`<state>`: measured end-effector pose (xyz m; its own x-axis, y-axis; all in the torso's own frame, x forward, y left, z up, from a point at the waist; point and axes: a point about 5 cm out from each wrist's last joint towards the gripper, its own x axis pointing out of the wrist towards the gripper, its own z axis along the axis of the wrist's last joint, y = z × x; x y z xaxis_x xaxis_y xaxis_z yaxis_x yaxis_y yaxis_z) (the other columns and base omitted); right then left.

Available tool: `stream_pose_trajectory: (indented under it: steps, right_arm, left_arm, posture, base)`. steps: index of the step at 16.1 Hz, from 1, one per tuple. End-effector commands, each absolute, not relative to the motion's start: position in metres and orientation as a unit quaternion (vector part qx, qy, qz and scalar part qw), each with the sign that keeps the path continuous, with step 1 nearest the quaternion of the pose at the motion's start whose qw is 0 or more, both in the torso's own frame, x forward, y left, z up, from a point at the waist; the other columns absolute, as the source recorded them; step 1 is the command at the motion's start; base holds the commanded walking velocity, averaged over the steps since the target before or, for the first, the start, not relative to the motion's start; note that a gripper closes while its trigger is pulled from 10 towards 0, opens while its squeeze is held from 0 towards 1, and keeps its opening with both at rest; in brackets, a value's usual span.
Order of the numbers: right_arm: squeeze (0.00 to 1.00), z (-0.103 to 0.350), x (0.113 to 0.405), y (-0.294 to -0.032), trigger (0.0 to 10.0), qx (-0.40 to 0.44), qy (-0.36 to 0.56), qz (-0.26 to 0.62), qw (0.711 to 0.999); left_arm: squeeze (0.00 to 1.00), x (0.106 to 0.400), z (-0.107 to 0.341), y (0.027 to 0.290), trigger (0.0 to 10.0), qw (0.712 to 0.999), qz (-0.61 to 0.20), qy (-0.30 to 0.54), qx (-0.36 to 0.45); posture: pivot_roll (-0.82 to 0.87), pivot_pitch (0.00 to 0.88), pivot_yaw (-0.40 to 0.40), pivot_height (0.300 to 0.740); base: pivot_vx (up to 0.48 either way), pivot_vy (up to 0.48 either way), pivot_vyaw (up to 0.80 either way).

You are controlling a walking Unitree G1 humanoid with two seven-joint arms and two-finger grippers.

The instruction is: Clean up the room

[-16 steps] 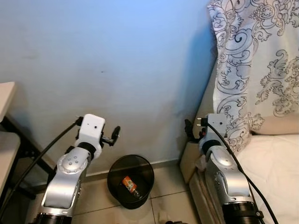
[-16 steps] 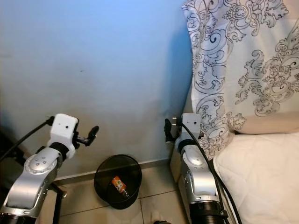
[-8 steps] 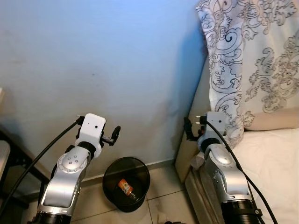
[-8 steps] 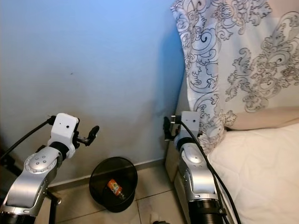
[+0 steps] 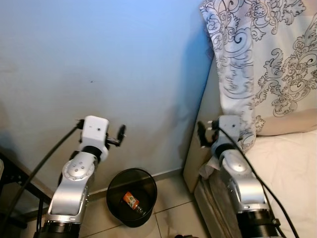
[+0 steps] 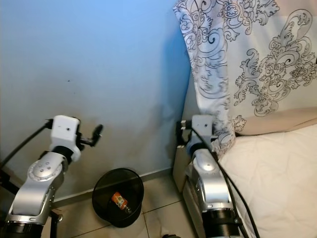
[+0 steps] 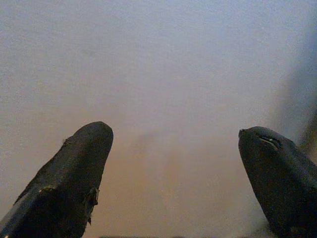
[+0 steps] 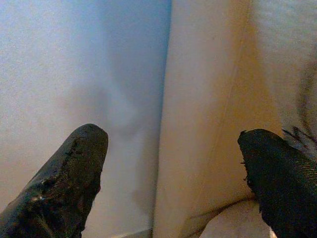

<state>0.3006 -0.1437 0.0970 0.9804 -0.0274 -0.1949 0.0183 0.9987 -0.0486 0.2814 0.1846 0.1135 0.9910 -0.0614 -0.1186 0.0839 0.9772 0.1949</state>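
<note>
A black mesh waste bin (image 5: 131, 196) stands on the tiled floor against the blue wall, between my two arms. Inside it lies a small orange-labelled bottle (image 5: 131, 201). My left gripper (image 7: 173, 168) is raised above and left of the bin, open, its fingers wide apart with bare wall between them. My right gripper (image 8: 173, 178) is held up to the right of the bin by the bed's headboard, also open and empty. In the eye views the left gripper (image 5: 120, 135) and right gripper (image 5: 200, 135) point at the wall.
A bed with a white quilted mattress (image 5: 292, 168) fills the right side. A patterned cloth hangs over the beige headboard (image 5: 198, 148). A dark table frame (image 5: 20, 183) stands at far left. Tiled floor (image 5: 168, 218) lies beside the bin.
The whole picture has shifted left, so the camera has turned right: the table at left has slid out, more bed shows. Both grippers keep their raised, open pose.
</note>
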Motion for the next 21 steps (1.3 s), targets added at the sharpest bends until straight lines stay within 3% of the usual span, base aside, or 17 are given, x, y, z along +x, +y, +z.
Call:
stream_pose_trajectory:
  steps: [1, 5, 12, 21]
  right_arm:
    - [1.0, 0.102, 0.301, -0.144, 10.0, -0.02, 0.086, -0.015, 0.996]
    - [1.0, 0.106, 0.301, -0.148, 10.0, 0.003, 0.076, -0.023, 0.997]
    - [1.0, 0.118, 0.305, -0.151, 10.0, -0.039, 0.036, -0.016, 0.998]
    - [1.0, 0.117, 0.304, -0.139, 10.0, 0.023, 0.052, -0.009, 0.998]
  left_arm:
    - [0.1, 0.282, 0.113, 0.19, 10.0, 0.993, -0.013, 0.052, 0.109]
    - [0.08, 0.282, 0.117, 0.195, 10.0, 0.993, -0.014, 0.04, 0.111]
    - [0.01, 0.283, 0.114, 0.189, 10.0, 0.989, -0.067, 0.065, 0.115]
    - [0.01, 0.284, 0.116, 0.184, 10.0, 0.988, -0.078, 0.057, 0.121]
  posture:
    - [0.09, 0.0, 0.015, 0.74]
    - [0.08, 0.0, 0.029, 0.74]
    - [0.09, 0.0, 0.018, 0.74]
    - [0.09, 0.0, 0.01, 0.74]
  base:
    - [0.0, 0.0, -0.74]
    - [0.0, 0.0, -0.75]
    - [0.0, 0.0, -0.76]
    - [0.0, 0.0, -0.79]
